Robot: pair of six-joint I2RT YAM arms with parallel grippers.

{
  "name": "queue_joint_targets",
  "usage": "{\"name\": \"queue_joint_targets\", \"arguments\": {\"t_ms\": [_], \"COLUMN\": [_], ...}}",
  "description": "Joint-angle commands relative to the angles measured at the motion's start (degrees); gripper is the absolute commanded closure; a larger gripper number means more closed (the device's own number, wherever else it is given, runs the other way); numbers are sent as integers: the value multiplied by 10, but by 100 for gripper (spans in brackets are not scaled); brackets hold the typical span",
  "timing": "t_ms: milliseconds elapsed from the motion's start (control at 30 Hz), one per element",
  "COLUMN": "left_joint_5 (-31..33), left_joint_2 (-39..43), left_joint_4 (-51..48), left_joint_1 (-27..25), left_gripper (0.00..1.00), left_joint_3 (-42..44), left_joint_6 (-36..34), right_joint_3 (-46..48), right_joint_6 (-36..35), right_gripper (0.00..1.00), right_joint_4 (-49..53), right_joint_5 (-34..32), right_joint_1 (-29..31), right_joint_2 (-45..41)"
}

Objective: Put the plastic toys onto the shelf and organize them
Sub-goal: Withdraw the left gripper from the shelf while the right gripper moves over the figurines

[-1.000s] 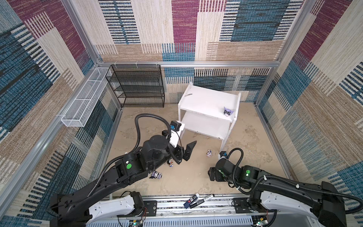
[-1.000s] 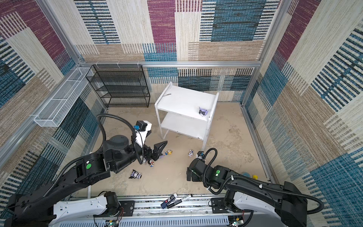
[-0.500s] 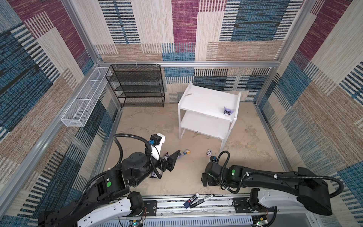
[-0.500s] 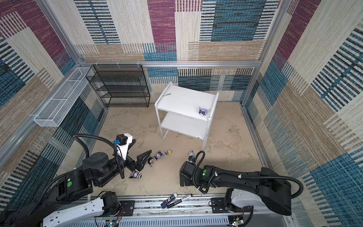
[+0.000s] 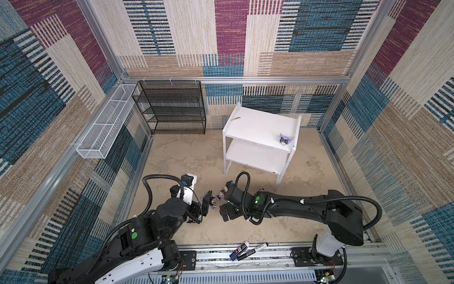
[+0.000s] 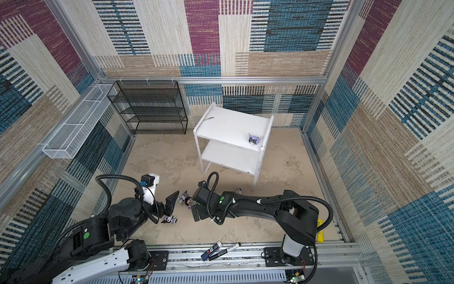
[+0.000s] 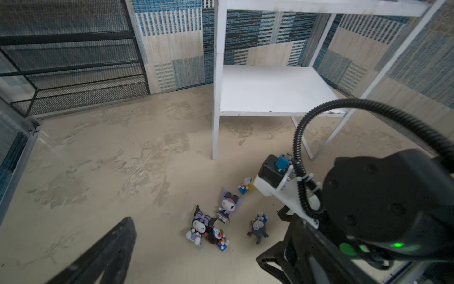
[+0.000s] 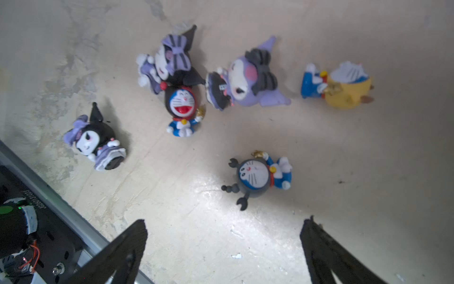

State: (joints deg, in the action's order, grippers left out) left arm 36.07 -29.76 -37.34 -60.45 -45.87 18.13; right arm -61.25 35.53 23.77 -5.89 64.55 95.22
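The right pincer [image 8: 224, 221] is released, jaws spread wide and empty, low over the desk [image 5: 184, 157], with the grey-hooded cat figurine [image 8: 255, 177] lying just ahead of its fingertips. Within the last second this arm has swung from the right of the cell toward the middle and now hangs at the cluster of plastic toys [image 7: 228, 206]. The left pincer [image 5: 205, 204] — also released and empty — has drawn back from the shelf's front leg toward its own base and sits just beside the same cluster. The shelf [image 5: 258, 123] is unchanged: one lilac-hooded figurine [image 5: 285, 139] rests on the top tier near the right side panel, and the lower tier is bare. Six toys lie on the desk in the right wrist view, most tipped over, and a seventh small figurine [image 5: 261, 189] rests near the shelf's front right leg. Judgement: the left arm has cleared the work zone and the right arm is lining up a pick — most probably the grey-hooded cat figurine. Seven placements remain.
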Motion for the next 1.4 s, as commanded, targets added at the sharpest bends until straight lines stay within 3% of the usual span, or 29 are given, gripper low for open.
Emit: {"name": "queue_joint_targets", "arguments": {"t_ms": [0, 267, 467, 733, 1000, 1367], "left_joint_5": [33, -58, -222, -315, -334, -338], "left_joint_2": [14, -73, -135, -172, -215, -206], "left_joint_4": [-21, 13, 47, 89, 132, 106], "left_joint_1": [9, 59, 187, 262, 274, 295], "left_gripper": [1, 1, 1, 1, 2, 1], "left_joint_3": [17, 15, 8, 33, 44, 33], "left_joint_6": [42, 24, 36, 52, 75, 70], "right_joint_3": [-4, 4, -1, -20, -17, -33], "right_joint_6": [-44, -78, -84, -81, -67, -71], "right_gripper": [0, 1, 18, 33, 41, 34], "right_joint_4": [3, -46, -84, -126, -159, -182], "right_joint_5": [6, 41, 51, 92, 117, 154], "right_joint_1": [-13, -63, -85, -91, -98, -123], "right_joint_2": [-12, -19, 8, 52, 86, 123]}}
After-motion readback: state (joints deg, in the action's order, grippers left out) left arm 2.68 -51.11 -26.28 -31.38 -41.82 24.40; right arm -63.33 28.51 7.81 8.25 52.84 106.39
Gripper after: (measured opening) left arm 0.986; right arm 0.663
